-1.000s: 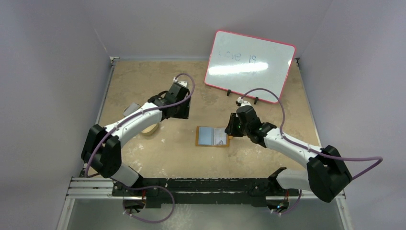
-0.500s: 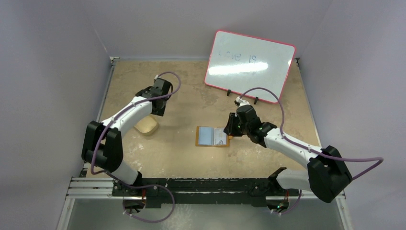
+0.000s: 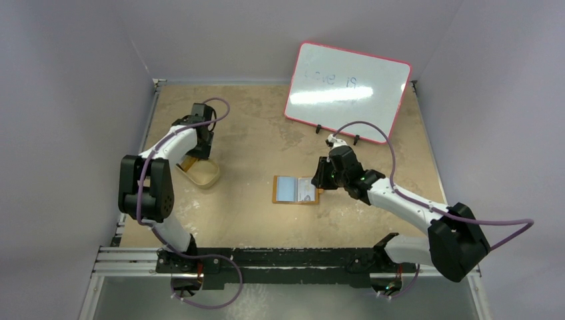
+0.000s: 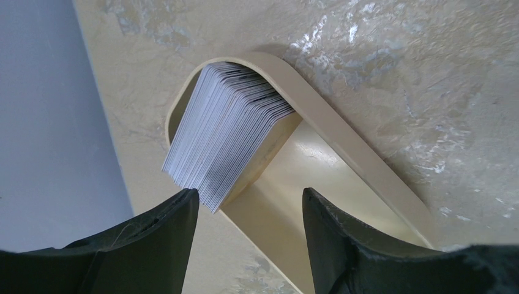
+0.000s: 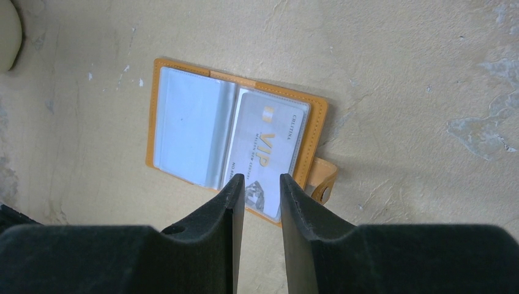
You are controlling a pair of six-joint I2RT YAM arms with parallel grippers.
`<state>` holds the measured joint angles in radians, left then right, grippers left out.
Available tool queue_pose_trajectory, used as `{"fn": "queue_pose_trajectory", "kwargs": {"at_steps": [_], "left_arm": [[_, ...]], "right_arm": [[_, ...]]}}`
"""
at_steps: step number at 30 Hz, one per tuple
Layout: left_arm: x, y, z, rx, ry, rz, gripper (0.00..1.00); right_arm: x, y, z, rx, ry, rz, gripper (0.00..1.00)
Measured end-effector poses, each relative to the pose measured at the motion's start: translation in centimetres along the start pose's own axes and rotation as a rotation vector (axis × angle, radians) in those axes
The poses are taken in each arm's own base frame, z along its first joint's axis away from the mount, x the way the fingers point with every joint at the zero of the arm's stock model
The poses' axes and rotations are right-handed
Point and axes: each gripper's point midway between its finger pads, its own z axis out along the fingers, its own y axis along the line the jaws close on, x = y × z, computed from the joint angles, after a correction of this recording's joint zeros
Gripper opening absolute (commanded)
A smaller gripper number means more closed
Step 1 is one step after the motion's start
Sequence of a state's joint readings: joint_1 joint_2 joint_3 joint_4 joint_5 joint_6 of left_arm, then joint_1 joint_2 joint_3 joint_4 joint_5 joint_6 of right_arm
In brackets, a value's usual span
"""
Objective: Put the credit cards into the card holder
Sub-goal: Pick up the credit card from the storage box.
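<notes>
- The left arm [image 3: 172, 141] and the right arm [image 3: 400, 200] share one build: slim white links between chunky black joint housings.
- A thin purple cable [image 3: 362, 124] loops loosely off each wrist and trails along the links.
- The left gripper [image 4: 249, 195] and the right gripper [image 5: 261, 179] have matte black fingers [image 5: 211, 239], broad at the root, with rounded edges.

The left arm [image 3: 174, 143] folds sharply at its elbow at 9 o'clock in the top view and stretches its forearm toward 11 o'clock, wrist bent downward. The left gripper [image 4: 248, 202] points down with its jaws spread wide. The right arm [image 3: 400, 200] rises from 5 o'clock, bends at its elbow near 4 o'clock and reaches toward centre. The right gripper [image 5: 257, 184] angles down, jaws parallel with only a narrow gap.
</notes>
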<state>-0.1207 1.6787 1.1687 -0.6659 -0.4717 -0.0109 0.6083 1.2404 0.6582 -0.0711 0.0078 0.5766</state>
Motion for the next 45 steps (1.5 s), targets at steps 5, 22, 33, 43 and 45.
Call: {"fn": "queue_pose_trajectory", "kwargs": {"at_steps": [5, 22, 33, 43, 45], "left_arm": [[0.5, 0.0, 1.2, -0.03, 0.036, 0.038, 0.62], [-0.6, 1.3, 2.8, -0.145, 0.062, 0.09, 0.51], [-1.7, 2.1, 2.2, -0.182, 0.044, 0.079, 0.43], [-1.6, 2.0, 2.2, -0.176, 0.052, 0.083, 0.24], [-1.5, 1.9, 2.2, -0.167, 0.055, 0.083, 0.2]], "right_arm": [[-0.3, 0.2, -0.1, -0.004, -0.006, -0.006, 0.3], [-0.1, 0.2, 0.2, -0.003, 0.009, -0.013, 0.3], [-0.1, 0.2, 0.1, -0.003, 0.008, -0.013, 0.3], [-0.2, 0.2, 0.1, -0.004, 0.006, -0.013, 0.3], [-0.2, 0.2, 0.1, -0.005, 0.006, -0.013, 0.3]]}}
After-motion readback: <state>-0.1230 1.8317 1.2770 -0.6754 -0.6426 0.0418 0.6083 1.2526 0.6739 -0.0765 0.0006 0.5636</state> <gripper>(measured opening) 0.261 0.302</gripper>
